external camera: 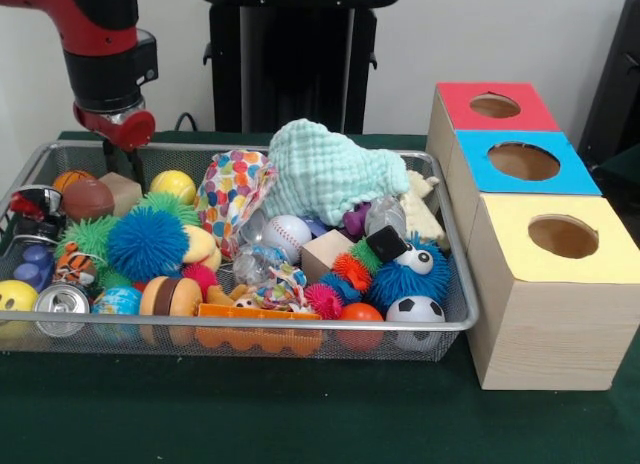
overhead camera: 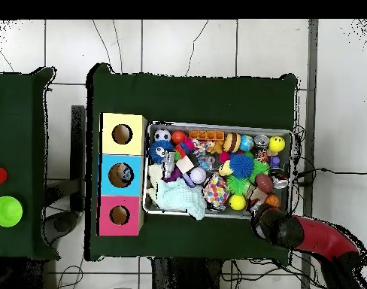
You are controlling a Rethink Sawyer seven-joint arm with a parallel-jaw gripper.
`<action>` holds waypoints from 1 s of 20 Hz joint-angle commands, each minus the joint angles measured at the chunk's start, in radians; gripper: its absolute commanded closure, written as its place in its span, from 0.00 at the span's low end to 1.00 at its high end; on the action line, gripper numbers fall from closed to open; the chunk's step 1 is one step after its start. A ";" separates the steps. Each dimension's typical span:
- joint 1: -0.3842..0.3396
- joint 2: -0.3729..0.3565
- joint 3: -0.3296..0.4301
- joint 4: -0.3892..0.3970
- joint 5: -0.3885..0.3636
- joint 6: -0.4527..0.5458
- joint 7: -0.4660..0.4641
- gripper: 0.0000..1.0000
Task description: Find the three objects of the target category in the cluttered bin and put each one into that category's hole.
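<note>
Bin [external camera: 455,326] of unlabelled toys, beside blue-topped hole [external camera: 523,161].

My arm [external camera: 95,39] is bright red with fat black parts. The top part is a round red tube. Under it sits a big black band, shiny and smooth. Below that there is a thin silver ring, and then a small red cap, round like a bowl. Two thin black sticks poke down under the cap. From above, my arm [overhead camera: 314,235] is a long red tube with a black end. Behind me stands my tall black stand [external camera: 290,54].
</note>
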 commanded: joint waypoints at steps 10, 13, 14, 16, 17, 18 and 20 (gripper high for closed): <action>0.025 -0.306 0.070 0.072 0.058 0.341 -0.239 0.00; 0.029 -0.373 0.088 0.096 0.095 0.404 -0.248 0.00; 0.029 -0.386 0.092 0.099 0.105 0.420 -0.249 0.00; 0.029 -0.421 0.106 0.105 0.128 0.461 -0.260 0.00; 0.029 -0.436 0.114 0.108 0.143 0.481 -0.262 0.00; 0.029 -0.442 0.119 0.110 0.148 0.487 -0.260 0.00; 0.027 -0.437 0.137 0.119 0.164 0.478 -0.245 0.00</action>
